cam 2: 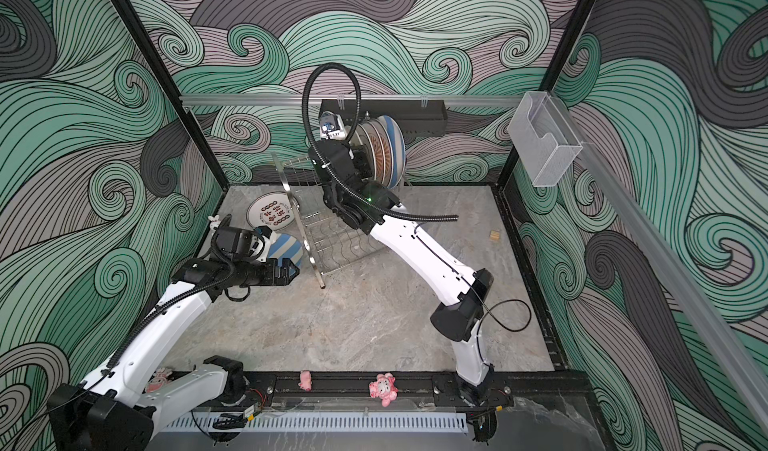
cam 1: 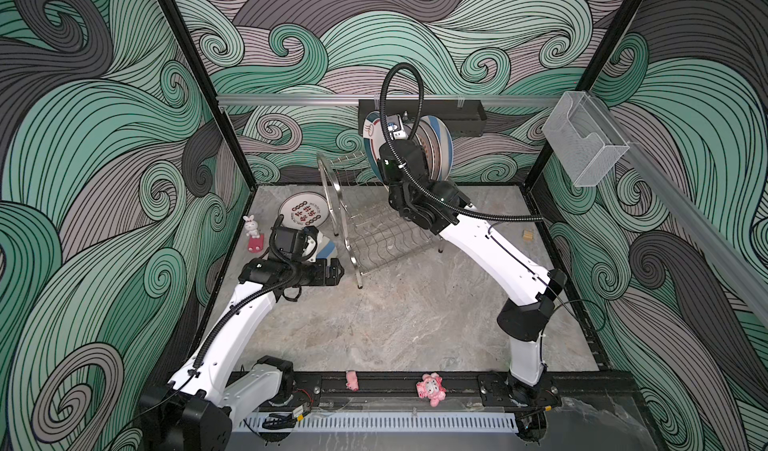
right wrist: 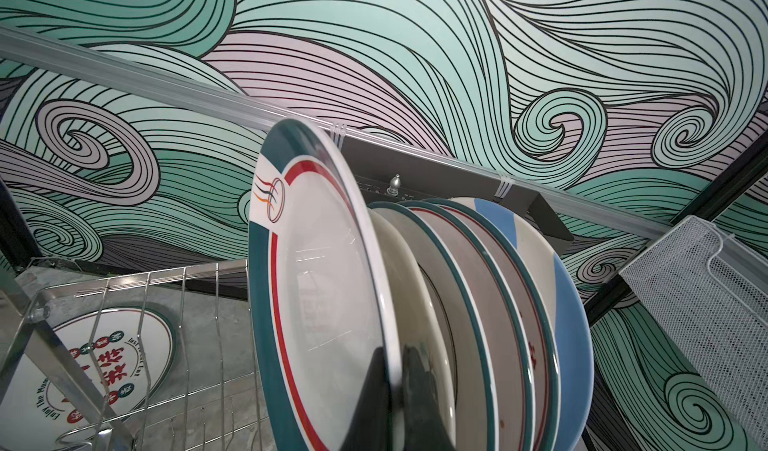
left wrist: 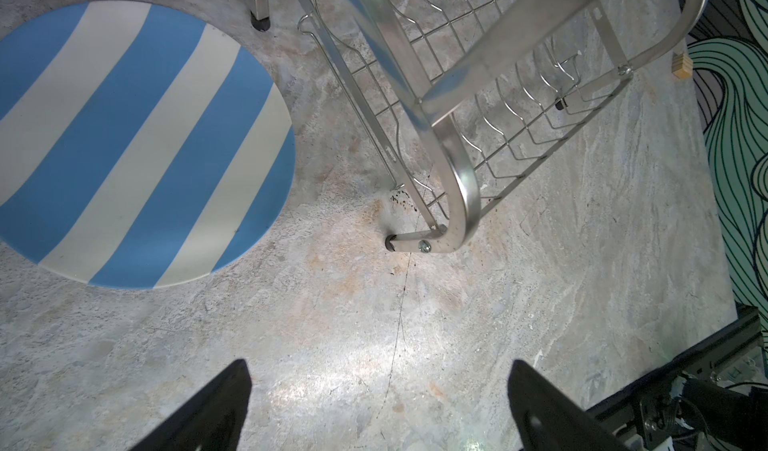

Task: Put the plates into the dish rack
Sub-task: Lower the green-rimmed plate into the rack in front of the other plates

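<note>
Clamping the teal-rimmed plate by its rim — the right tool.

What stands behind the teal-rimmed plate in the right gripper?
Upright plates in a row, the last a blue-and-white striped plate. The teal-rimmed plate in the right gripper covers their faces; mostly rims show.

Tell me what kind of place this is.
Most likely a robot test cell, not a kitchen: wave-printed wall panels box in a marble-look tabletop, two robot arms are mounted on its front rail, and a dish rack holds plates.
</note>
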Controlling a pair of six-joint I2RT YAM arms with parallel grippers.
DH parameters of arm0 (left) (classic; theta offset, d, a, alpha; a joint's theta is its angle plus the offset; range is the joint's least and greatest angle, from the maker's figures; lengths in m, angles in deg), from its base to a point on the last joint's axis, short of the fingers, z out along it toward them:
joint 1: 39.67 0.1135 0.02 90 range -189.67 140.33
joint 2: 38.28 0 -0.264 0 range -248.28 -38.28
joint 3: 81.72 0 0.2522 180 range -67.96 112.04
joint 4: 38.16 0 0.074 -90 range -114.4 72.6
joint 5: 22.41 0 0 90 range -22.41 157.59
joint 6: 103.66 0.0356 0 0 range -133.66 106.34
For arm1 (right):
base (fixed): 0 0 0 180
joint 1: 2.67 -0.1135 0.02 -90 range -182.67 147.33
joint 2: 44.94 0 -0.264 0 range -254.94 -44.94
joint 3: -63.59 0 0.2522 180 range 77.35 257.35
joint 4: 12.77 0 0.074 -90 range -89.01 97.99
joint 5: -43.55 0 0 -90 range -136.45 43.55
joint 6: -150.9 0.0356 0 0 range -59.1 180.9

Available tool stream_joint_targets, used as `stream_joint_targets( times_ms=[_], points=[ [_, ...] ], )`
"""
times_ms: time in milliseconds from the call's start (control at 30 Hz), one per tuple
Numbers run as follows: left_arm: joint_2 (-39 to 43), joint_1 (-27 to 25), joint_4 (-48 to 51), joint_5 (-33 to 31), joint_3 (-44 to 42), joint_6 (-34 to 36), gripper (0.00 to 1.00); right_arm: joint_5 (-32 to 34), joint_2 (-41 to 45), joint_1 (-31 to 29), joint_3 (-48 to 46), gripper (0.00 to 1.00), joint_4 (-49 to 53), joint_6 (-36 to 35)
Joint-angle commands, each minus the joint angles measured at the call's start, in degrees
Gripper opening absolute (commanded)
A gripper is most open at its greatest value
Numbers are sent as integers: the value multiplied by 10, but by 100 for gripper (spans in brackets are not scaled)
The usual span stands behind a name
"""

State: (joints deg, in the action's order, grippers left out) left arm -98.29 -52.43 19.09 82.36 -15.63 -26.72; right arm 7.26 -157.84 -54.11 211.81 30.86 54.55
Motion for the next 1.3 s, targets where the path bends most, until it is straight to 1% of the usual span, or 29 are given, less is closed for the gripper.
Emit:
stream_joint_targets(
  times_ms=[0, 300, 900, 967, 1033, 1267],
  points=[
    [4, 5, 13, -6, 0, 5, 99, 2, 0, 8, 27, 0, -12, 20],
    [0, 5, 13, -9, -1, 7, 98, 4, -3, 15, 16, 0, -3, 35],
    [-6, 6, 13, -8, 1, 7, 99, -27, 12, 11, -24, 0, 29, 75],
    [-5, 6, 13, -8, 0, 7, 99, -29, 15, 10, -28, 7, 27, 72],
    [-5, 6, 13, -8, 0, 7, 99, -32, 21, 9, -36, 11, 23, 69],
    [-7, 5, 13, -10, 0, 7, 99, -33, 32, 9, -41, 21, 23, 57]
  ],
)
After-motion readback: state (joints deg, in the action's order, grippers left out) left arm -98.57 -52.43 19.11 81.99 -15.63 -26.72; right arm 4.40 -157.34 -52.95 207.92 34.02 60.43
